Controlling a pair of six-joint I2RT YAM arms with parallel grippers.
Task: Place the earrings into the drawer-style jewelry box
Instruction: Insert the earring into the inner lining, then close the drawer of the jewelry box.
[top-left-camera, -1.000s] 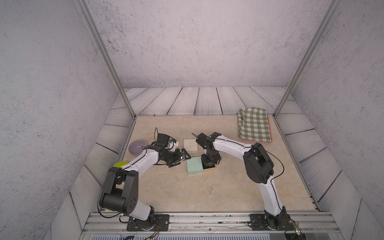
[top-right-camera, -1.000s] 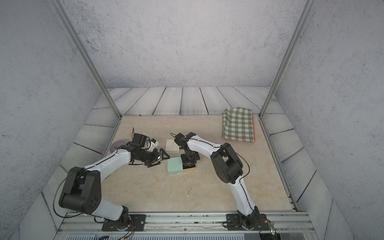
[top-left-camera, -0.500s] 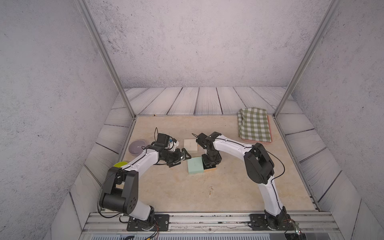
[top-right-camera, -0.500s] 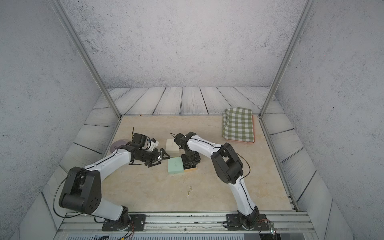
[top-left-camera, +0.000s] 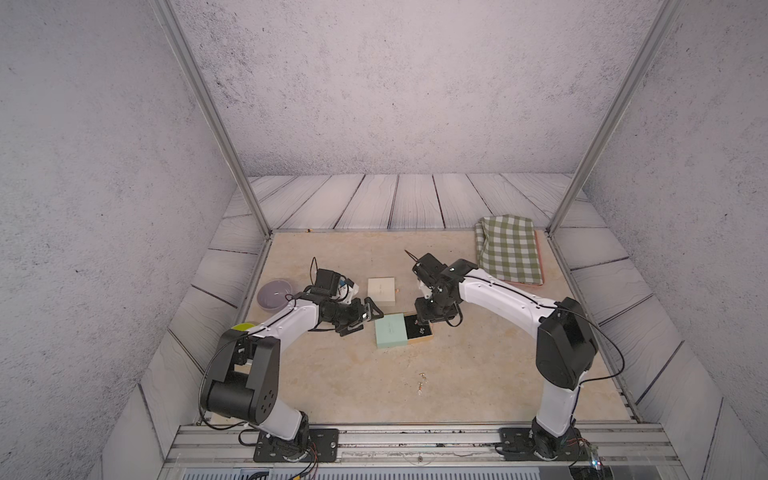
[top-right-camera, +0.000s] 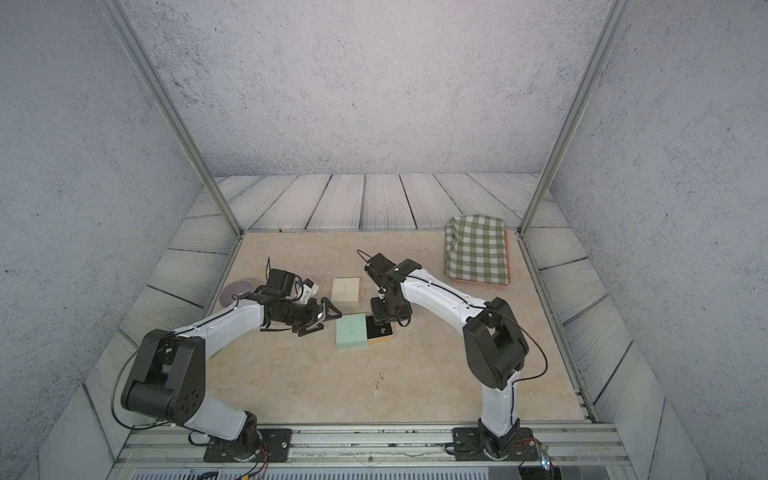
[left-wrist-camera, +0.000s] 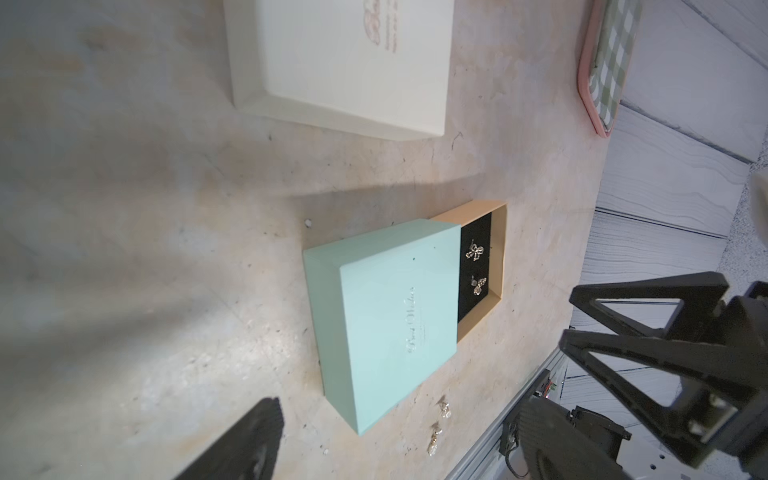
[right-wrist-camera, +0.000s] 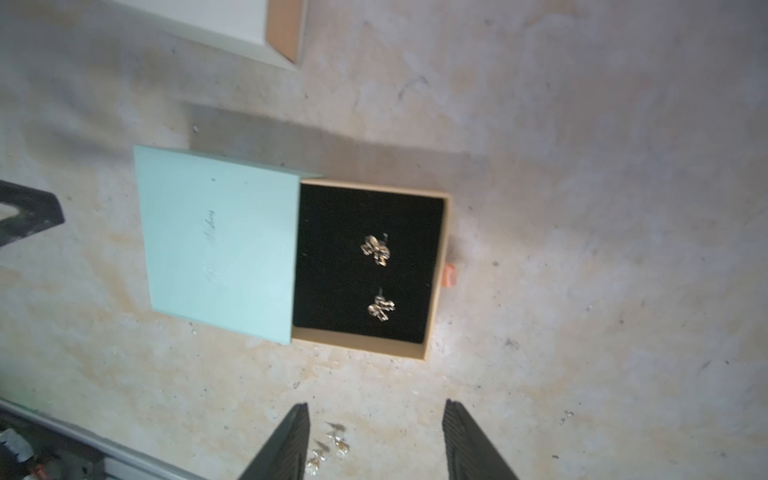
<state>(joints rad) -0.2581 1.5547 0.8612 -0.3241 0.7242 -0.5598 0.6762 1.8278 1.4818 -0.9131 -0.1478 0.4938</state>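
On the beige stone-patterned table (top-left-camera: 357, 386), a folded green-and-white checked cloth (top-left-camera: 509, 249) lies at two o'clock on a pink tray (left-wrist-camera: 585, 91). A shallow lilac bowl (top-left-camera: 274, 294) sits at nine o'clock, with a mostly hidden yellow-green object (top-left-camera: 243, 327) near it, toward eight.

You have free room across the bare near half of the table (top-left-camera: 332, 386); only loose earrings (top-left-camera: 421, 380) lie there; mid-table, the mint-green box (top-left-camera: 390, 337) and its open tray (top-left-camera: 420, 341) block passage; the right gripper (top-left-camera: 430, 320) hangs over the tray's far edge, the left gripper (top-left-camera: 365, 318) just left of the box; a narrow gap parts that box from the cream box (top-left-camera: 381, 289) beyond; a bowl (top-left-camera: 274, 293) sits left, a checked cloth (top-left-camera: 509, 249) far right.
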